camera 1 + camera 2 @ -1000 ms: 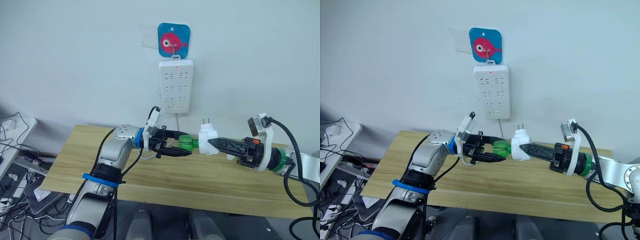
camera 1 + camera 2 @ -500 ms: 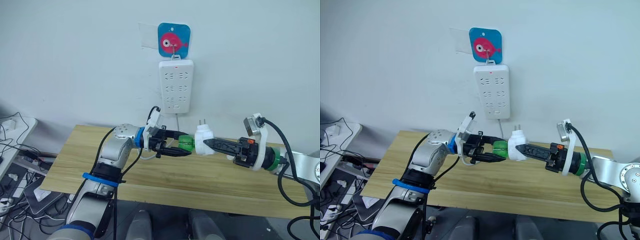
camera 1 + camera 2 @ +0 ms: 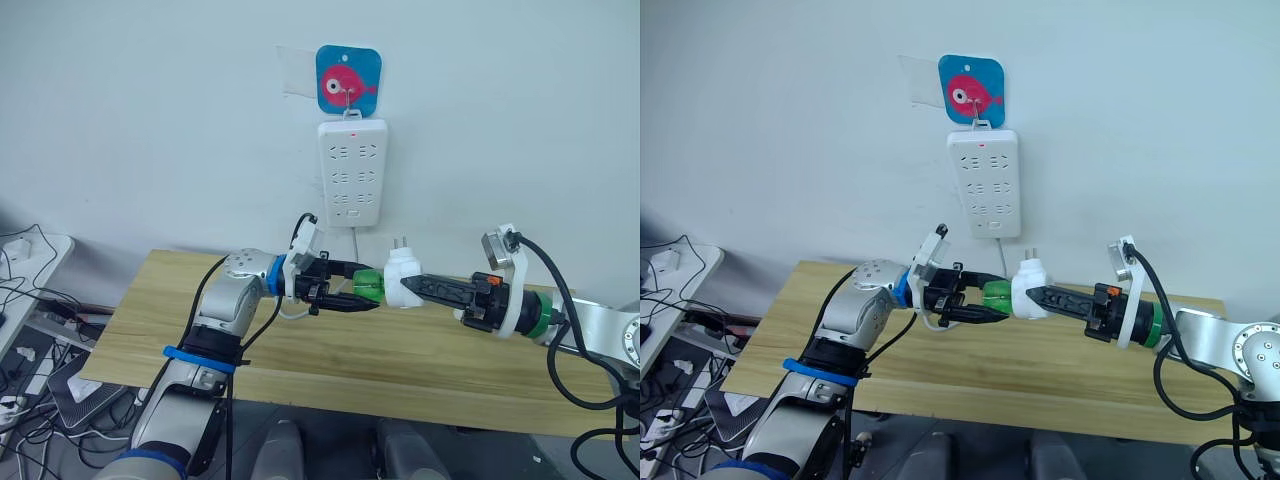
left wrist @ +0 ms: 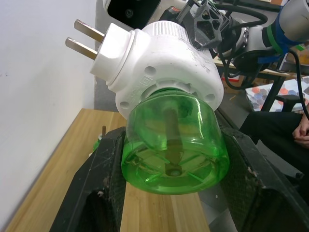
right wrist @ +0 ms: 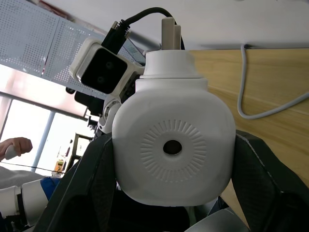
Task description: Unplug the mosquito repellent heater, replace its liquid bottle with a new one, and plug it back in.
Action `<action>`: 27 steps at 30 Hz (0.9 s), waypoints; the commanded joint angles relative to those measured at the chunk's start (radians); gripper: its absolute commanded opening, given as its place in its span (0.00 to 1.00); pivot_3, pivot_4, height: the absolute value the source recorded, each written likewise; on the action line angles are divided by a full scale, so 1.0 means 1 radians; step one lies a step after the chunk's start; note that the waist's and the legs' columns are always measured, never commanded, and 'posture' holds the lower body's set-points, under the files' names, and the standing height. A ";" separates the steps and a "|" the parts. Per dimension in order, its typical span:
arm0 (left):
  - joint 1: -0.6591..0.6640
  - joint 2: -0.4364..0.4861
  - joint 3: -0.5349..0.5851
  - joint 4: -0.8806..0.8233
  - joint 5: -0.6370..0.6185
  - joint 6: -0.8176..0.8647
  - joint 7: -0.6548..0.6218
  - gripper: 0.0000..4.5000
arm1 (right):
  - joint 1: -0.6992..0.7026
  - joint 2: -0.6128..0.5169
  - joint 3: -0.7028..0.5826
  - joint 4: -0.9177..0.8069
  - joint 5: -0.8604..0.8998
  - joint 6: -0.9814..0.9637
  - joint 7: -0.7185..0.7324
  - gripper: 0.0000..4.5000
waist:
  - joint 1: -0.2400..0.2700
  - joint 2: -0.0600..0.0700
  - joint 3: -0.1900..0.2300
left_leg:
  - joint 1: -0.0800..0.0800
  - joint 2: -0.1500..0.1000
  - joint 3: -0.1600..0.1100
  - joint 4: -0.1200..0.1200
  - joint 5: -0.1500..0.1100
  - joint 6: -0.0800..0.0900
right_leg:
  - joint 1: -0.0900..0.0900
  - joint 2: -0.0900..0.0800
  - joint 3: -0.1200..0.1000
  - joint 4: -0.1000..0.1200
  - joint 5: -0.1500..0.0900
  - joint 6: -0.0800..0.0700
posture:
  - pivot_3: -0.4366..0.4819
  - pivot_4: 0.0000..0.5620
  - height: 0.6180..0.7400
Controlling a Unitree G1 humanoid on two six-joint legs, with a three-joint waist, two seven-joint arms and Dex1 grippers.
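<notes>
Midair, left hand (image 3: 362, 294) clamped on green bottle (image 4: 175, 142), right hand (image 3: 408, 287) level, clamped on mosquito repellent heater (image 3: 400, 273).

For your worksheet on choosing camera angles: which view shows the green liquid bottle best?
The left wrist view: the green liquid bottle sits large between the left gripper's fingers, joined to the mosquito repellent heater. The eye views show it small; in the right wrist view the heater hides it.
</notes>
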 commanded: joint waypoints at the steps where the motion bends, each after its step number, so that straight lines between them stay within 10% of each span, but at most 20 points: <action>1: -0.015 -0.027 -0.019 -0.031 -0.009 -0.015 -0.001 0.50 | -0.019 0.003 0.020 -0.052 0.027 0.027 0.044 0.95 | 0.000 0.000 0.000 | 0.000 0.000 0.000 0.000 0.000 0.000 | 0.000 0.000 0.000 0.000 0.000 0.000 | 0.53 0.30 1.00; 27: -0.013 -0.037 -0.005 -0.039 -0.035 0.013 0.058 0.50 | -0.071 0.020 0.116 -0.009 0.027 0.079 0.084 0.99 | 0.001 0.000 0.002 | -0.005 0.000 -0.001 0.000 0.000 0.000 | -0.004 0.000 -0.001 0.000 0.003 -0.005 | 0.54 0.33 1.00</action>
